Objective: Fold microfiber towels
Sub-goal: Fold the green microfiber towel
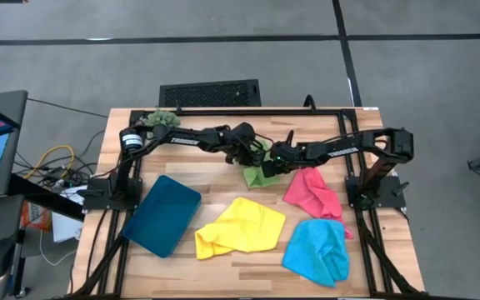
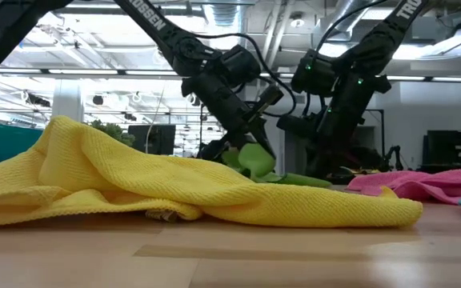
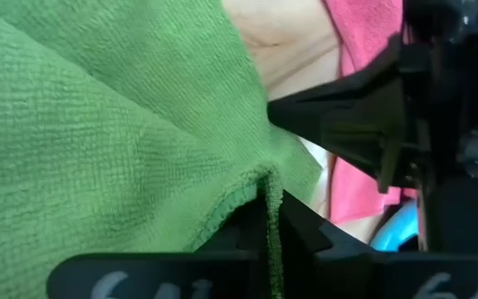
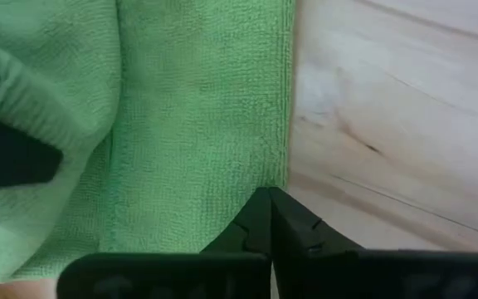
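Green towel (image 1: pixel 259 176) edge pinched by both jaws (bare wood beside).

Around the crumpled green microfiber towel (image 1: pixel 259 176) at mid-table I am hemmed in: my two arms meet just above it, the rumpled pink cloth (image 1: pixel 313 193) lies just beside it, and the bunched yellow cloth (image 1: pixel 242 227) lies near its front. Bare wooden tabletop (image 1: pixel 207 171) shows between the green towel and the rigid dark teal rectangular tray (image 1: pixel 162 214), and behind the towel toward the far edge.
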`<action>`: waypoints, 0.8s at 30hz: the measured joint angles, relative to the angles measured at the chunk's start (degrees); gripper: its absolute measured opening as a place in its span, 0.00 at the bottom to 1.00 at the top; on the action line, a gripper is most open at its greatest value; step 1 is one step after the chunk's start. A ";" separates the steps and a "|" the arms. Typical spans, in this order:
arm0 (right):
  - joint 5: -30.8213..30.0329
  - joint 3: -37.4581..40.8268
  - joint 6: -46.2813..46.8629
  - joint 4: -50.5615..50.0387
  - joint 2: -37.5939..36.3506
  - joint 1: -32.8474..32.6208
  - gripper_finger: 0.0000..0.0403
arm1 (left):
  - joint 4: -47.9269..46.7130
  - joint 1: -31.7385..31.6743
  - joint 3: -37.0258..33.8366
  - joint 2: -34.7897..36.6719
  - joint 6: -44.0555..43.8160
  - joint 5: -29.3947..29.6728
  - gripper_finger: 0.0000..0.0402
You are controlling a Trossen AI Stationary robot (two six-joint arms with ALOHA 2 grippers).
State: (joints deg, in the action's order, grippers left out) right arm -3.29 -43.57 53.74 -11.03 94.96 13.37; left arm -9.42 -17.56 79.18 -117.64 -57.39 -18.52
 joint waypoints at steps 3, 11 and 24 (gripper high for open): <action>0.02 0.00 -0.17 0.05 0.00 0.00 0.04 | 0.10 0.01 0.00 0.00 -0.36 0.13 0.00; 0.07 0.00 -0.79 0.39 0.00 0.00 0.05 | 0.72 0.04 0.00 -0.03 -0.48 1.27 0.00; 0.31 0.00 -0.81 0.44 0.00 -0.63 0.05 | 3.01 0.06 -0.09 -0.63 -0.90 2.79 0.00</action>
State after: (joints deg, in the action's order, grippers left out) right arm -2.98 -43.57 52.93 -10.59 94.96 12.73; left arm -6.41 -17.50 79.09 -118.28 -58.30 -15.73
